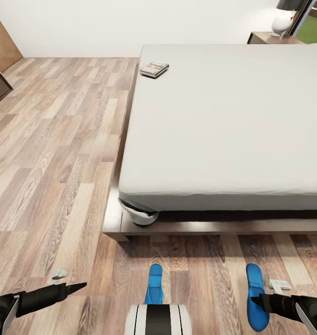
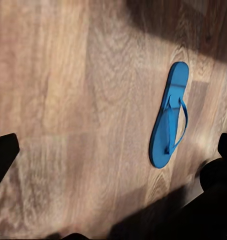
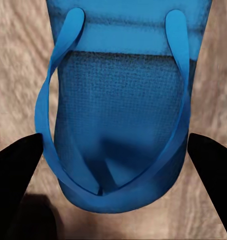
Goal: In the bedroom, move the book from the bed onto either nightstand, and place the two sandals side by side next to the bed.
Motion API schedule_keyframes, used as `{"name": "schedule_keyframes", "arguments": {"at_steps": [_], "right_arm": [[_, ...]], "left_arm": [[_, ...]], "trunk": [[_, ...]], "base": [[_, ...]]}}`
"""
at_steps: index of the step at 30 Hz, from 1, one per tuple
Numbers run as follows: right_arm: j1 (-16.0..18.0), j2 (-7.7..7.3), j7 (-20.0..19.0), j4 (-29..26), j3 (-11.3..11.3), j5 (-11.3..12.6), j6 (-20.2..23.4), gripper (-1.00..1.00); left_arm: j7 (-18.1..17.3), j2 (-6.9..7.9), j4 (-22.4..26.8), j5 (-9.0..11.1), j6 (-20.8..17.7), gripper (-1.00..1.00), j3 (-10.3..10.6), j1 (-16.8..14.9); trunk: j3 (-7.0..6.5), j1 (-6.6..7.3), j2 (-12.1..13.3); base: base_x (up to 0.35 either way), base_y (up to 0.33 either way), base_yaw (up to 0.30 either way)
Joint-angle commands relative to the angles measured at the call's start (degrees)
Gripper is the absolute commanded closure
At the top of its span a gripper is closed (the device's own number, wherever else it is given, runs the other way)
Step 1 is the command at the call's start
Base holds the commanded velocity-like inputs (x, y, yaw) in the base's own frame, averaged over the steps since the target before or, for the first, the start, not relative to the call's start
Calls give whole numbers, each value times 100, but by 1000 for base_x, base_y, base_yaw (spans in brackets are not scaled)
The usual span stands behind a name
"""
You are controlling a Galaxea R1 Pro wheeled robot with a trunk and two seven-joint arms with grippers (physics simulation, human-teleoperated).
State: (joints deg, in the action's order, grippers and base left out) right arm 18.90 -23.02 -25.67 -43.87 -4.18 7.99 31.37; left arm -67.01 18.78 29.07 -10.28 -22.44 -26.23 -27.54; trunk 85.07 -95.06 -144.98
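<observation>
Held in the right gripper (image 3: 113,150) – jaws closed on it – is one flat blue sandal (image 3: 118,115), textured sole, smooth straps, above wood-plank floor (image 3: 18,65).

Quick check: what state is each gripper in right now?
Left gripper: open, holding nothing, over the floor beside a sandal.
Right gripper: fingers either side of the other sandal, closed on it.
</observation>
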Motion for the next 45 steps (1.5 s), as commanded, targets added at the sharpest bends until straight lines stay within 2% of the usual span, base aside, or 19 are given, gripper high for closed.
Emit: {"name": "schedule_keyframes", "arguments": {"at_steps": [1, 45], "right_arm": [[0, -1, 0, -9, -12, 54, 53, 100], [0, -1, 2, -7, -12, 54, 51, 100]], "left_arm": [[-40, -7, 2, -53, -59, -100, -45, -6], [-40, -23, 2, -58, -59, -100, -41, -6]], "trunk": [[4, 1, -2], [4, 1, -2]], "base": [[0, 286, 0], [0, 280, 0]]}}
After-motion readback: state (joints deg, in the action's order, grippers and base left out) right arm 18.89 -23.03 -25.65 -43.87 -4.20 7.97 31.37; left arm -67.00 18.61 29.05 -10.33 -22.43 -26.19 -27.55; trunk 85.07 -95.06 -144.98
